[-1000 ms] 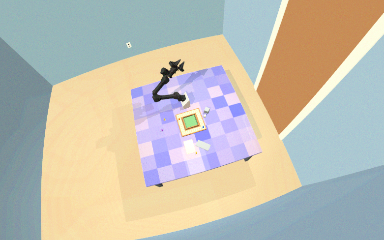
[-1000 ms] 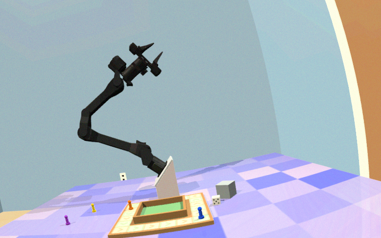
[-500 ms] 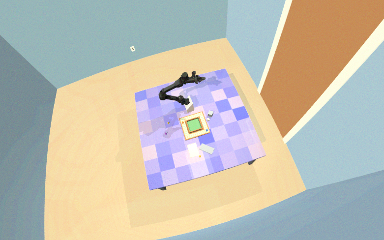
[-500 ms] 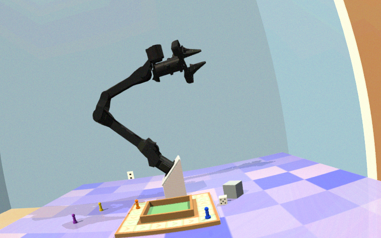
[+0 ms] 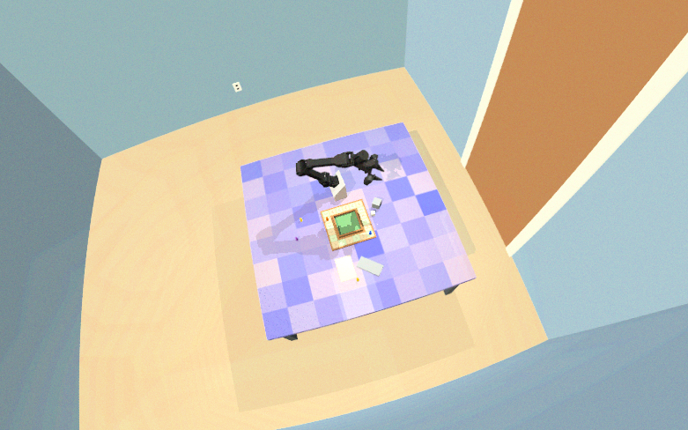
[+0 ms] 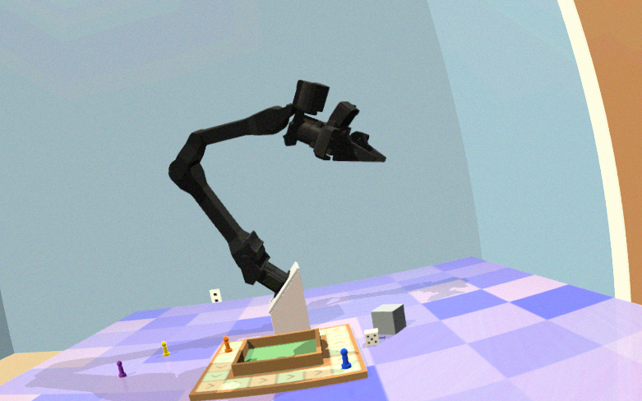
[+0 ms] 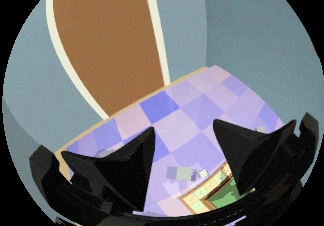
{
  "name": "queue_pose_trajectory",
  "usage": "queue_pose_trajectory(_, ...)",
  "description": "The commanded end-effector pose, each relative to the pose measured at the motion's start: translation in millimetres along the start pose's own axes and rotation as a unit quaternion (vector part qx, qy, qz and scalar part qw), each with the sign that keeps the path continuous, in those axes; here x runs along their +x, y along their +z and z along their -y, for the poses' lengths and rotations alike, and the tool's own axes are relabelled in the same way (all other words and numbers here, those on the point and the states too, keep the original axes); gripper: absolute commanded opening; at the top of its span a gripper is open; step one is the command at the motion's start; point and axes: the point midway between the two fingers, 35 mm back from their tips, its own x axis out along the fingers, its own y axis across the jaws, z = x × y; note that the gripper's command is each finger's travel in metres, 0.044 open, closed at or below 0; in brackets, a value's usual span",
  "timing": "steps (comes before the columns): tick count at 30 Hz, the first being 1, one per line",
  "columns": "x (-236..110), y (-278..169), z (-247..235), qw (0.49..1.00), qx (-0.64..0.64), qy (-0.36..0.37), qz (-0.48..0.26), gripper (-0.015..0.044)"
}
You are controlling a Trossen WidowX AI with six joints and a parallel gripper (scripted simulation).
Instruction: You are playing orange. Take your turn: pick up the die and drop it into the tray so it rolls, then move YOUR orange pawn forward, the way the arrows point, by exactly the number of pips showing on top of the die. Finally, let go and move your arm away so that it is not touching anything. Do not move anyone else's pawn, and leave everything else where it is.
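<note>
The die (image 6: 371,337) is seen on the tablecloth just beside the board's (image 6: 283,380) right edge, near a grey cube (image 6: 388,318), outside the tray (image 6: 277,354). It is not yet picked up, so no roll is judged done. The orange pawn (image 6: 226,343) is stood at the board's far-left corner, w/ the blue pawn (image 6: 344,357) at the near-right corner; yellow (image 6: 164,347) and purple (image 6: 121,368) pawns are off the board to the left.

The gripper (image 6: 370,153) is held high above the table, well apart from the die, tilted down toward it. Its jaws are parted partway w/ nothing between them; the wrist view shows cloth, die (image 7: 203,173) and a board corner in the gap.

All steps are judged left: approx. descend, grasp die, drop in tray, read pips, move orange pawn, let go, retreat.
</note>
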Motion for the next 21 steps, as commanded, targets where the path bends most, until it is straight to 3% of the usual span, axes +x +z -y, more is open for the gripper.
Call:
queue_pose_trajectory(1, 47.2, -48.0, 33.7, 0.980, 0.153, -0.048, -0.117, 0.0275)
queue_pose_trajectory(8, 90.1, -121.2, 67.1, 0.902, 0.327, -0.133, -0.247, 0.0275)
queue_pose_trajectory(18, 120.9, -228.5, 83.5, 0.727, 0.497, -0.282, -0.380, 0.0275)
queue_pose_trajectory(21, 122.9, -229.6, 81.9, 0.723, 0.499, -0.286, -0.382, 0.0275)
